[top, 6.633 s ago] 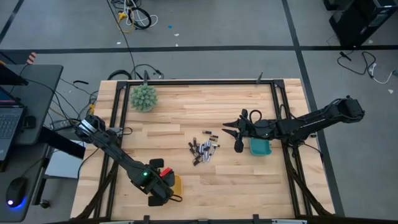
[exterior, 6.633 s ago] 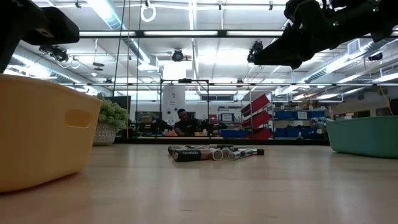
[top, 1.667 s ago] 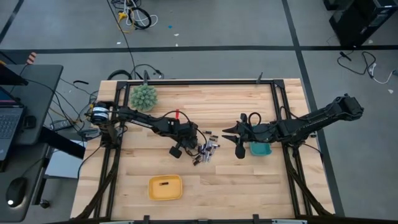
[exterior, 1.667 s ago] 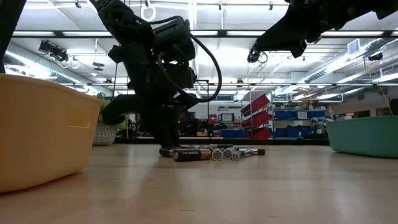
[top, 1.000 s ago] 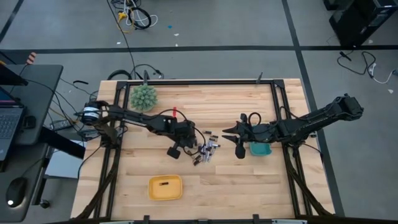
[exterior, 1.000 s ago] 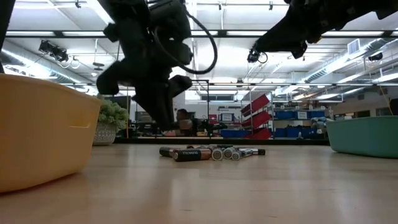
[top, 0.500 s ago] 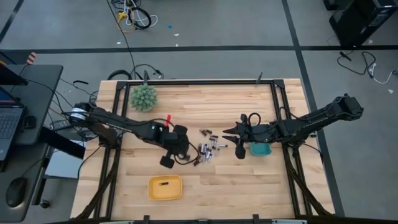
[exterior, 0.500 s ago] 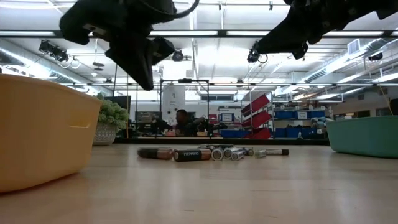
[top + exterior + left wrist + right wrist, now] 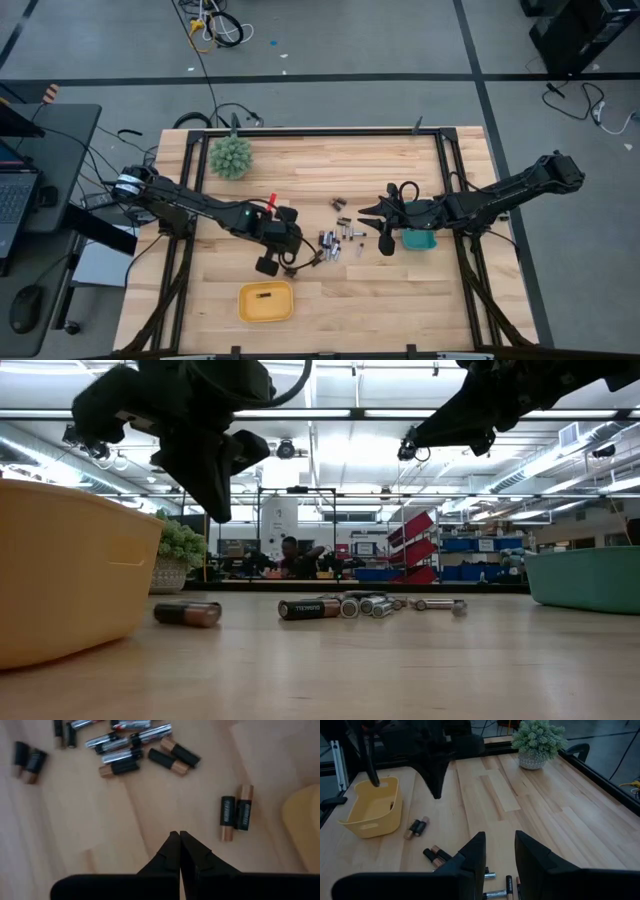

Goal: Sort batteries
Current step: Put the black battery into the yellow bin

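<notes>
Since half a second ago my left gripper [image 9: 175, 851] has drifted toward the yellow tray [image 9: 265, 301], fingers closed on nothing. Two batteries [image 9: 235, 814] lie just ahead of its tips, so next I open and descend. Right gripper [image 9: 495, 854] hovers part-open.

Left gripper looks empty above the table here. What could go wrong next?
The left gripper is shut on nothing and must open before any pick. The two batteries near the yellow tray lie touching; a grab could take both or roll one away. The right gripper hovers open by the pile, so the arms might clash.
</notes>
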Robot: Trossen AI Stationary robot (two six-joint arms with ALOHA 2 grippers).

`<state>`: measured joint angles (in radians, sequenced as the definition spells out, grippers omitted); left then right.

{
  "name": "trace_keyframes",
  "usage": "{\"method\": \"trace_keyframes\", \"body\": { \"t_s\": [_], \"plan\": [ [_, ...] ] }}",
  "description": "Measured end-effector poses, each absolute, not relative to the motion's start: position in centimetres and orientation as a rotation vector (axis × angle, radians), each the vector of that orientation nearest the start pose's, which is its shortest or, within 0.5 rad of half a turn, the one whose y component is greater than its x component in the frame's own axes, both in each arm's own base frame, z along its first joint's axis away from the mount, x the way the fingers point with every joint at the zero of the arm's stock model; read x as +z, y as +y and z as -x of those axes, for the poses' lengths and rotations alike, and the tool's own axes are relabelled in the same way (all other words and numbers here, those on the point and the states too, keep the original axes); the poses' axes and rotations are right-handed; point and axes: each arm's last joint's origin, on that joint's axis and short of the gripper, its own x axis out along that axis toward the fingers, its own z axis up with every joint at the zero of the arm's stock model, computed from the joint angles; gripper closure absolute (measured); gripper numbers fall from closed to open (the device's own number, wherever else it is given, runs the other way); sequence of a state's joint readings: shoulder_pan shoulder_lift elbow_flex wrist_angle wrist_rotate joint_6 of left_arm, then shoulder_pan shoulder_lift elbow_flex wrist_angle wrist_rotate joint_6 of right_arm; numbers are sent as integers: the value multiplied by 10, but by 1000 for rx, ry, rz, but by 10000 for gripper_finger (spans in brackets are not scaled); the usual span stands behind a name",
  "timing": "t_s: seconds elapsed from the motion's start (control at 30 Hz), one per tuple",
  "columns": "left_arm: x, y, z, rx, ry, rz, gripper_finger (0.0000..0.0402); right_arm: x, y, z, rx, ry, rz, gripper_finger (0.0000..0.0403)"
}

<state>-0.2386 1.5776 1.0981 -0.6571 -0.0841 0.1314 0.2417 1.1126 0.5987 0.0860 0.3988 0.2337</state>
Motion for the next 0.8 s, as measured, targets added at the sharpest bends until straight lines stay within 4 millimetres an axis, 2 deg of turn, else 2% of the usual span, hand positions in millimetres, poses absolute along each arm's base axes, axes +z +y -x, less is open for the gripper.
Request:
{"method": "trace_keyframes", "body": {
  "t_s": [0.8],
  "plan": [
    [221, -71, -301, -221, 1095, -293, 401, 233, 45, -228, -201, 386, -95, 313]
  ]
}}
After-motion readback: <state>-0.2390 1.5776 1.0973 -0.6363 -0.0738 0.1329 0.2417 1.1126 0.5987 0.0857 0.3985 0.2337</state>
